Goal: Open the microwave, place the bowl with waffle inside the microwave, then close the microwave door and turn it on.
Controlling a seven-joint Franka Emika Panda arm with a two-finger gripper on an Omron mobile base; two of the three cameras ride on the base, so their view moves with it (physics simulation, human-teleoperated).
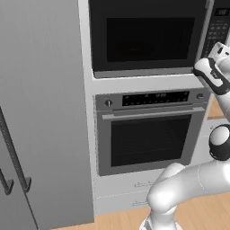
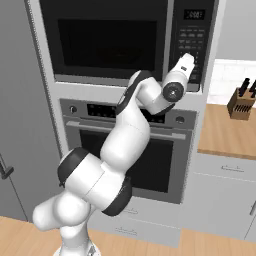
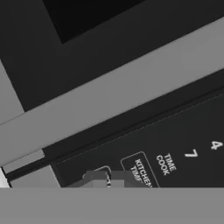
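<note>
One step remains as I judge it: pressing start. With the microwave door point(image 2: 107, 42) closed, the bowl with waffle is presumably behind its dark glass, though I cannot see it. I keep my tool point(image 3: 108, 178), its jaws pinched together and holding nothing, square to the keypad panel point(image 2: 191, 42) right of that door, and push gently, straight in. The panel is flat, glossy black, with small white lettering.
</note>
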